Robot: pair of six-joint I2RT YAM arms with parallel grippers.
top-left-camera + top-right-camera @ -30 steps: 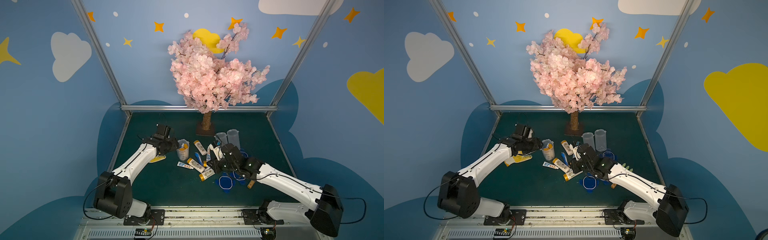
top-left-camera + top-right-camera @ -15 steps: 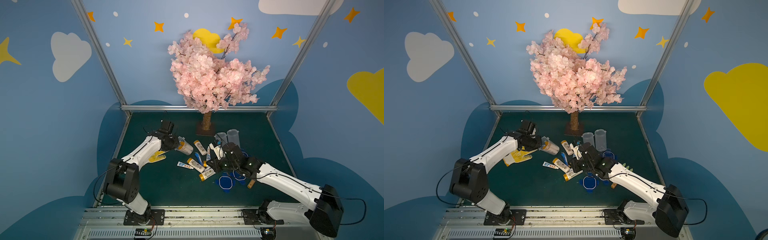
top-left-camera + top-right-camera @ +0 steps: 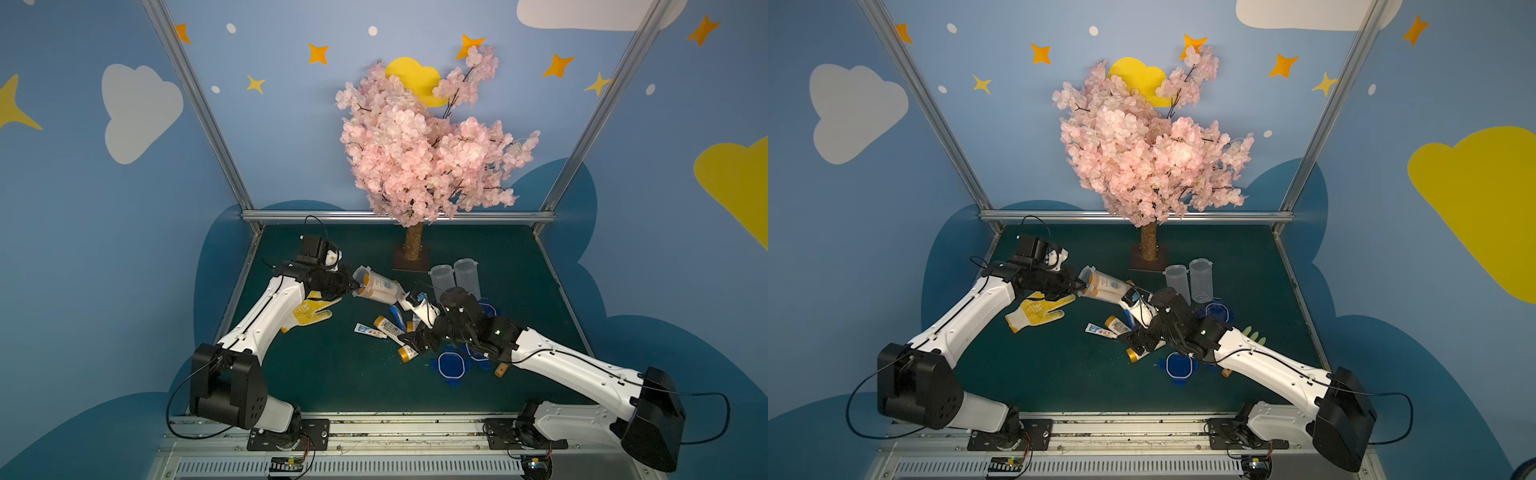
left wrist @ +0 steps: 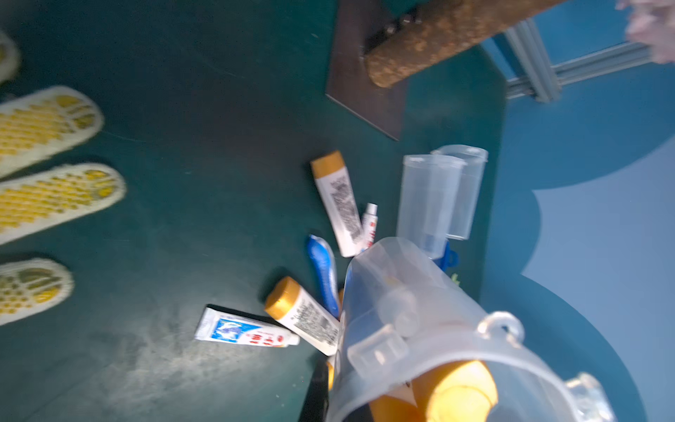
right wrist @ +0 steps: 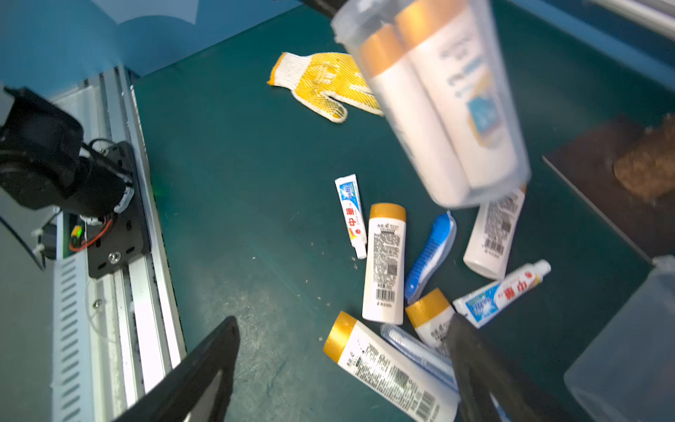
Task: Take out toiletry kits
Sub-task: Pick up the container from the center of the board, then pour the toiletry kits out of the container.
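The left gripper (image 3: 352, 287) is clamped on the rim of a clear jar (image 3: 382, 286), holding it tipped on its side above the green mat (image 3: 332, 374). Inside lie two white bottles (image 5: 420, 120) (orange caps toward the gripper). Under the jar's closed end sits a pile (image 3: 395, 328): loose bottles (image 5: 385, 263), toothpaste tubes (image 5: 350, 212), a blue wrapped piece (image 5: 431, 252). The right gripper (image 5: 343, 321) is low over that pile, jaws wide apart. Two jars (image 3: 465, 276) lie on their sides just behind it; a yellow glove (image 3: 309, 311) lies beneath the left arm.
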